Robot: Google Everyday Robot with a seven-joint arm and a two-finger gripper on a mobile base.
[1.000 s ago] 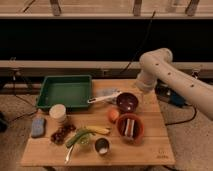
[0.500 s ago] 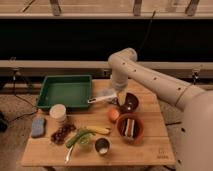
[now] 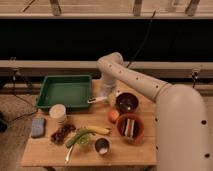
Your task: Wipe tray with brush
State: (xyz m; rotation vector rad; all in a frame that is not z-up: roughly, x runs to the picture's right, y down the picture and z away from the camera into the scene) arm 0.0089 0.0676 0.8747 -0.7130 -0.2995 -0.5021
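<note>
While the white arm's pincer hangs low over the wooden bench, clenched or released I cannot tell, the pale-handled brush lies just to its left, its long axis pointing towards the green rectangular plastic tray.

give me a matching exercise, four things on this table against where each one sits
Things:
1. green tray
2. blue sponge
3. brush
4. metal cup

Places:
a. near the front edge of the table
b. back left part of the table
c. by the gripper, just right of the tray
d. at the table's left edge

Pairs: 1-b, 2-d, 3-c, 4-a
</note>
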